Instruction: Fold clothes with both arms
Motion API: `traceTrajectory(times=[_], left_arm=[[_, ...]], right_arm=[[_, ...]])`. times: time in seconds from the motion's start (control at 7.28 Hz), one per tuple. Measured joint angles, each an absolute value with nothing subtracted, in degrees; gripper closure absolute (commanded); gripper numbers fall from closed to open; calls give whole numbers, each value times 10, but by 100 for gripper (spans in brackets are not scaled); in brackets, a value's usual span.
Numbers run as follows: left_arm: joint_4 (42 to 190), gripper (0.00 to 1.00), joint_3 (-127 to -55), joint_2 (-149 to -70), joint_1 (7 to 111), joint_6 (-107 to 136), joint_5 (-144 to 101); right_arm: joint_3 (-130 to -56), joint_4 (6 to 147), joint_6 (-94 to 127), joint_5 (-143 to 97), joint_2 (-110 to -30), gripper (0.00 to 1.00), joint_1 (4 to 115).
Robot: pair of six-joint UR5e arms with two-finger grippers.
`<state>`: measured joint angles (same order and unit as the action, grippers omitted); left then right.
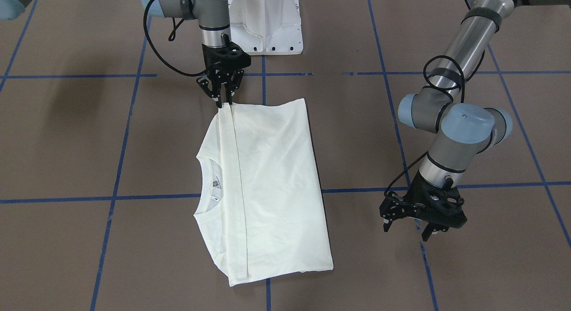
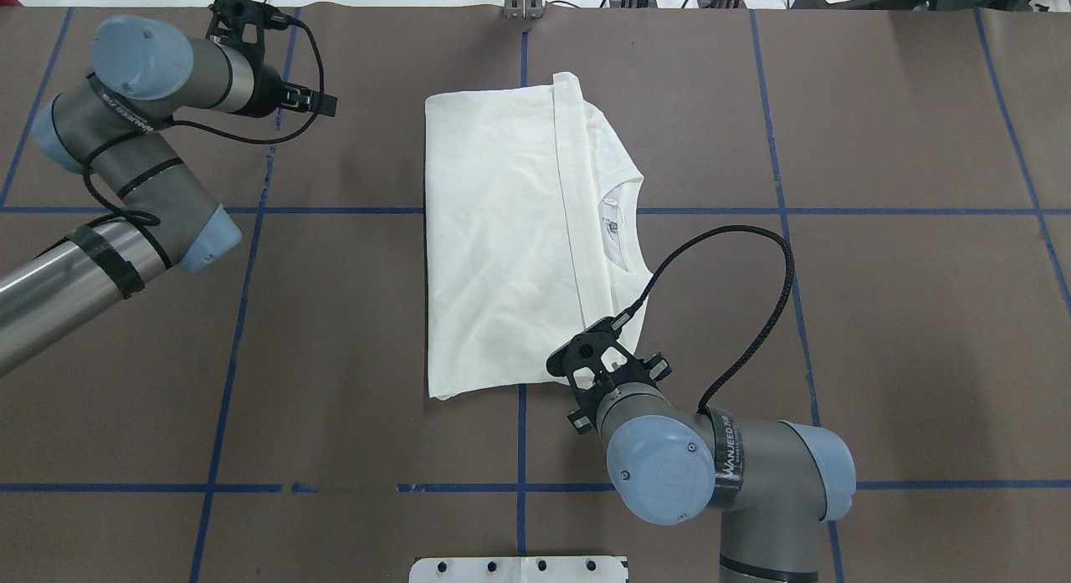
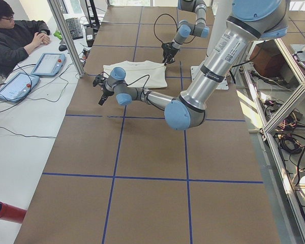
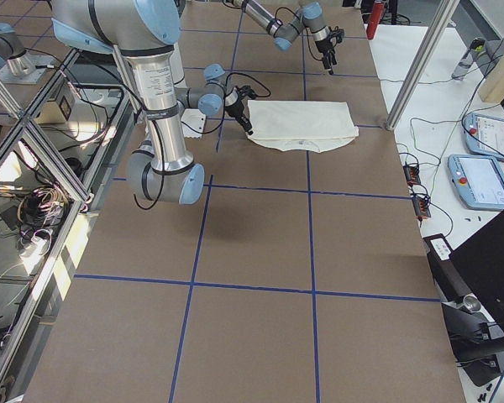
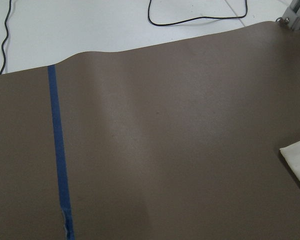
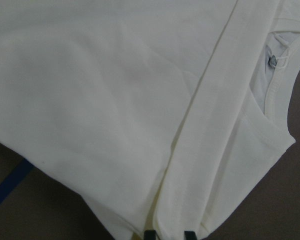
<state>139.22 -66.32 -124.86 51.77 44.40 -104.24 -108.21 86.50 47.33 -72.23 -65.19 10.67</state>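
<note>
The folded shirt [image 1: 267, 177] is laid flat on the table [image 1: 67, 146], one corner between the fingers of the right gripper [image 1: 223, 101]. The left gripper [image 1: 407, 230] is held open, well apart.

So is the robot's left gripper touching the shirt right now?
Apart. The front-facing view shows the left gripper off to the side, with a clear stretch of table between it and the T-shirt.

Only two fingertips [image 6: 150, 234] of the right gripper [image 1: 224, 103] showed in its wrist view, cut by the bottom edge. Whether they pinched the hem of the T-shirt [image 1: 272, 181] could not be told. The neck label [image 6: 273, 61] was too small to read. The left wrist view held only a shirt corner.
</note>
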Motion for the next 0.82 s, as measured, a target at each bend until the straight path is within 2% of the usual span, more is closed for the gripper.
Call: traceTrajectory(times=[0.55, 0.82], left_arm=[[1392, 0, -666, -1248, 517, 445, -1042], [1392, 0, -666, -1248, 515, 445, -1042]], right_arm=[[-1088, 862, 482, -722, -651, 100, 113], [-1095, 855, 558, -728, -663, 100, 120]])
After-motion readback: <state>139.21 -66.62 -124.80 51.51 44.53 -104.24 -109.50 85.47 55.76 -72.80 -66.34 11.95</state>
